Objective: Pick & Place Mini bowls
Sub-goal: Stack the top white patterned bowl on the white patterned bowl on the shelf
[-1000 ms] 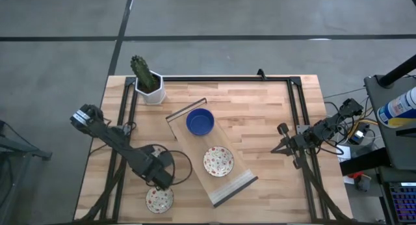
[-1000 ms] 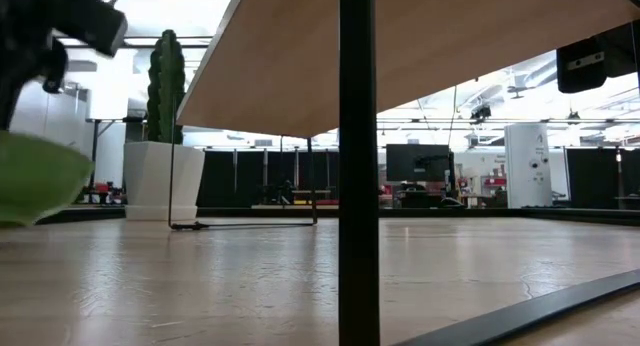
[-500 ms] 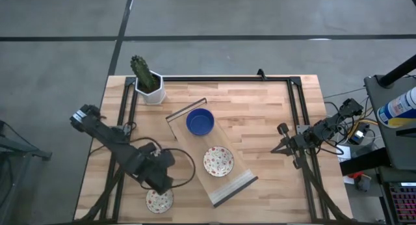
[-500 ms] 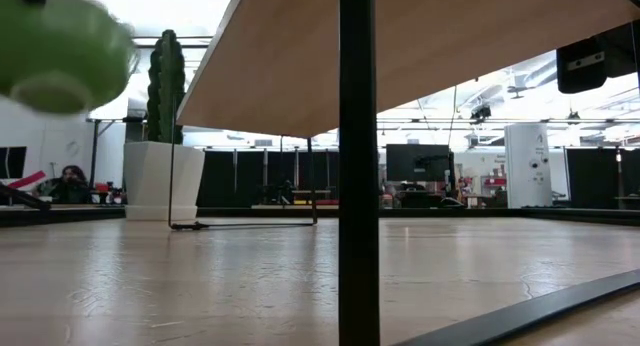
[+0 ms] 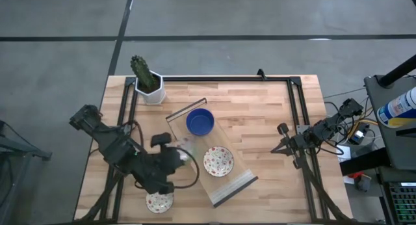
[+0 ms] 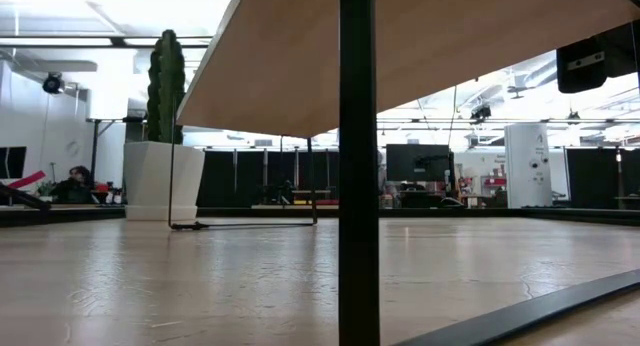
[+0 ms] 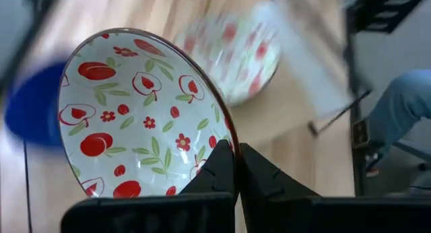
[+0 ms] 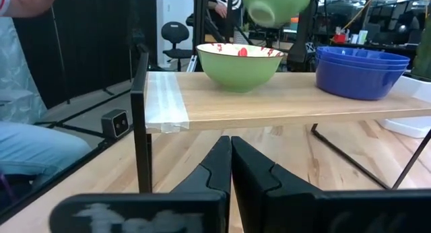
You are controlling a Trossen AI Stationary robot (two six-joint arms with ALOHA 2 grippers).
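Note:
My left gripper [image 5: 177, 157] is shut on a white mini bowl with red-and-green flowers [image 7: 141, 118] and holds it in the air beside the raised wooden shelf [image 5: 237, 179]. In the right wrist view its green underside [image 8: 276, 5] shows above the shelf. On the shelf sit stacked blue mini bowls [image 5: 200, 121] and a floral mini bowl [image 5: 218, 161]. Another floral mini bowl [image 5: 159, 201] rests on the table near the front edge. My right gripper [image 8: 231, 152] waits shut at the table's right side [image 5: 286, 139]. My left gripper pinches the floral bowl's rim [image 7: 225, 142], one finger [image 7: 214, 171] inside the bowl and the other [image 7: 259, 174] outside. The bowl is lifted clear of the table and tipped steeply, its inside turned toward the wrist.
A cactus in a white pot [image 5: 148, 82] stands at the table's far left corner. The shelf stands on thin black wire legs [image 6: 358, 166] and runs slantwise across the table's middle. A black frame [image 5: 292, 88] borders the table. A person's leg [image 7: 397, 118] shows beyond the table.
My left gripper has risen from just above the table near its front edge and swung toward the shelf, rolling as it went. The floral bowl it holds has gone up with it, out of the low view, and now stands tipped.

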